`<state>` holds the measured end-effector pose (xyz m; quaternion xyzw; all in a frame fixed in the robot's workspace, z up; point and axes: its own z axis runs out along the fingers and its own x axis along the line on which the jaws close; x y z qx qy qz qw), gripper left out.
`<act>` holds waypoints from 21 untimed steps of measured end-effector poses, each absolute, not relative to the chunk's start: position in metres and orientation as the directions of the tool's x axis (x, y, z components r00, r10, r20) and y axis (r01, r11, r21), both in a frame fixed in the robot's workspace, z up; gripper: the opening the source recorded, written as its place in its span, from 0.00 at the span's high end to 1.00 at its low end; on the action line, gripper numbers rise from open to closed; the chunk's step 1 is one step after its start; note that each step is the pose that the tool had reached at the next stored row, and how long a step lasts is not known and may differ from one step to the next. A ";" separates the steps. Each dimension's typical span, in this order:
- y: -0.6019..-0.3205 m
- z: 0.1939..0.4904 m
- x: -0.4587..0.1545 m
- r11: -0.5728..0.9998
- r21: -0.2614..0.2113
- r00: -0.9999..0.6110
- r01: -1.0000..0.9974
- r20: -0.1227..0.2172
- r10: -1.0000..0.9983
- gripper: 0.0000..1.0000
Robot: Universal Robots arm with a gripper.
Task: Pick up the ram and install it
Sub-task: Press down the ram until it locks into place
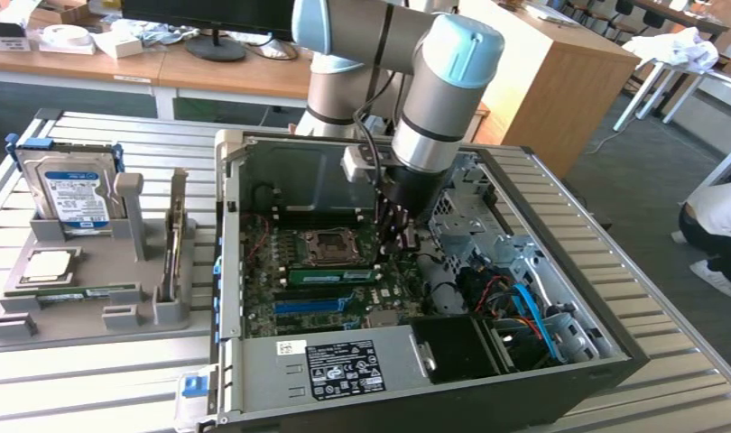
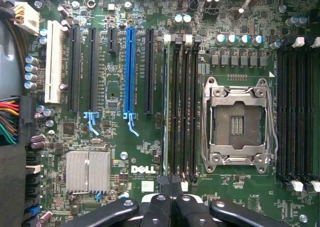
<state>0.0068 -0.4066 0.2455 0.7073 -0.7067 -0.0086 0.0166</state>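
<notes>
Gripper (image 1: 396,242) in the exterior view: lowered inside the open computer case (image 1: 528,383), black fingers pressed together just above the motherboard (image 1: 260,311). The ram (image 1: 332,275) lies on edge along a memory slot, just beside the processor socket (image 1: 325,244) and reaching from the fingertips toward the exterior view's left. Whether the fingers pinch it or merely touch its end cannot be determined. On the exterior view's left, a grey fixture (image 1: 88,311) stands on the slatted table (image 1: 667,316) and holds a blue-labelled hard drive (image 1: 74,194).

Wrist view: the gripper (image 2: 170,187) shows its fingertips closed against each other. The ram (image 2: 164,112) appears edge-on as a thin pale line along the outermost slot of the bank beside the empty processor socket (image 2: 239,119). A blue expansion slot (image 2: 130,72) and a silver heat sink (image 2: 88,171) sit on the slots' far side from the socket.
</notes>
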 end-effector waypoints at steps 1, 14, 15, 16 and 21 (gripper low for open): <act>-0.407 0.246 0.006 -0.001 0.036 0.001 -0.999 0.011 -1.000 0.90; -0.406 0.246 -0.027 -0.001 0.033 0.001 -0.999 0.011 -1.000 0.90; -0.406 0.245 -0.031 -0.001 0.033 0.001 -0.999 0.011 -1.000 0.90; -0.406 0.246 -0.034 -0.001 0.033 0.001 -0.999 0.011 -1.000 0.90; -0.405 0.245 -0.075 -0.001 0.031 0.001 -1.000 0.011 -1.000 0.90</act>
